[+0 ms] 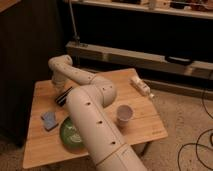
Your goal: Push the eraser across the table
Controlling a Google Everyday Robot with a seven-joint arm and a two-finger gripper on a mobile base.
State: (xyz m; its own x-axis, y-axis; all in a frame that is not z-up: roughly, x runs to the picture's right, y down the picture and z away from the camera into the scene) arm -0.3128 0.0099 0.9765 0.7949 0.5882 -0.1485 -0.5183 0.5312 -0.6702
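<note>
The eraser [63,96] lies on the left half of the table [150,125], with the gripper [59,86], jaws together, lowered just beside its far end, a blue-grey pad [49,120] and green bowl [69,134] nearer the front edge, and a cup [124,114] to the right.

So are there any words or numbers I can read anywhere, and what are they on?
No text can be read anywhere.
White object at the table's far edge: any print is too blurred to read.
Cup, green bowl, blue pad, eraser: no lettering shows.
End effector, shut, just behind the eraser: no label shows.
</note>
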